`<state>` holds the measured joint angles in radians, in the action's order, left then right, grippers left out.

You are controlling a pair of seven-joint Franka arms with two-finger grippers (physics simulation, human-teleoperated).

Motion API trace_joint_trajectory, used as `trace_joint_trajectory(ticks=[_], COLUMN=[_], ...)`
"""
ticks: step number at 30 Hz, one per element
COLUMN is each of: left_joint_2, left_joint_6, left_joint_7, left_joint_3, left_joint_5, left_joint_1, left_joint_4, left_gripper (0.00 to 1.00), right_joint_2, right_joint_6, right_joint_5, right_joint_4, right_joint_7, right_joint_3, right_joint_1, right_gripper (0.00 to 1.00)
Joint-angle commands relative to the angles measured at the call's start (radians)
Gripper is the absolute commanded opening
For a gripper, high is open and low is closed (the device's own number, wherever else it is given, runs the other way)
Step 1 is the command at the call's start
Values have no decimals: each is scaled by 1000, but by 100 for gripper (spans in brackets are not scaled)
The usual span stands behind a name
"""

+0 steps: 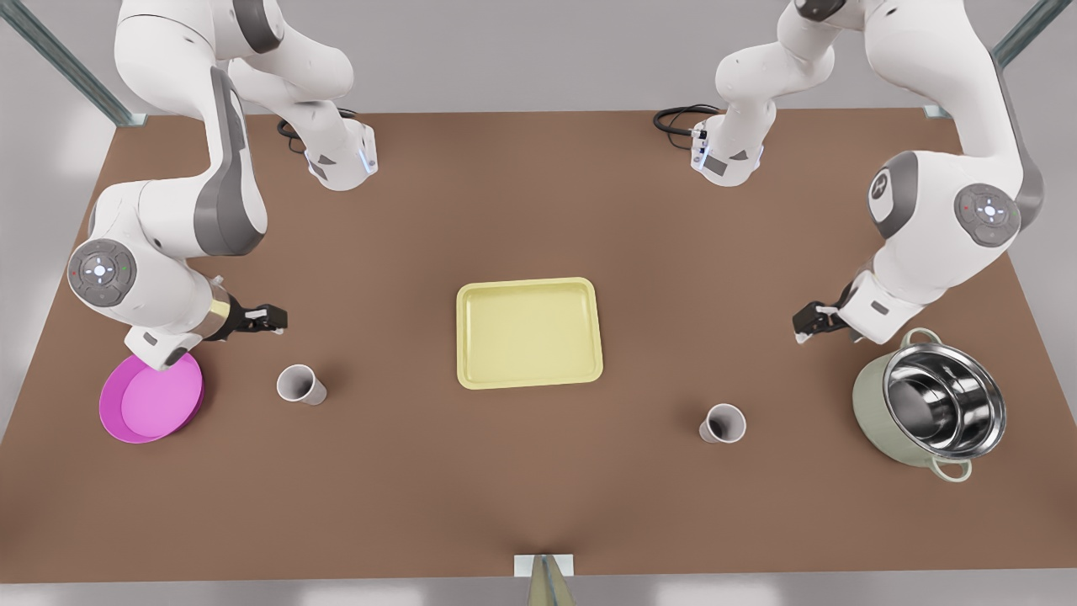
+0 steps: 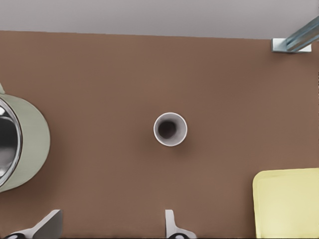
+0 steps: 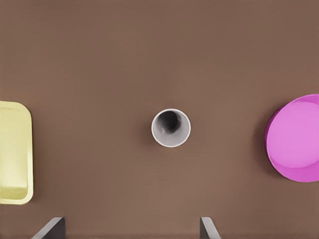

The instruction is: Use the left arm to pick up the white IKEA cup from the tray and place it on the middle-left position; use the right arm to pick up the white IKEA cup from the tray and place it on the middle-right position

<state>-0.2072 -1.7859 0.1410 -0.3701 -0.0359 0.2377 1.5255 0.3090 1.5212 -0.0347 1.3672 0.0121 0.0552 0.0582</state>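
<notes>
Two plain white tapered cups stand upright on the brown tabletop (image 1: 538, 210), off the pale yellow rectangular tray (image 1: 530, 332).
I have the left gripper (image 1: 803, 324) spread wide and holding nothing, near the pot-side cup (image 1: 724, 422) but apart from it. That cup stands between the tray and the green steel-lined pot (image 1: 875, 404). The right gripper (image 1: 273, 318), equally wide, hangs near the dish-side cup (image 1: 301, 384), beside the round magenta dish (image 1: 151, 412). Bare table surrounds both cups.
</notes>
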Motion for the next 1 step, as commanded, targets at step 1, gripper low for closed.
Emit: trace_joint_trajectory(ticks=[1], left_joint_2=[0], left_joint_6=[68], left_joint_7=[-63], left_joint_3=[0], left_joint_5=[24], left_joint_1=[-1], left_joint_4=[-1], left_gripper=[100], right_joint_2=[-1], right_joint_6=[-1], right_joint_5=[1], right_joint_4=[0], right_joint_7=[-23], right_joint_3=[0], right_joint_1=[0], right_gripper=[100])
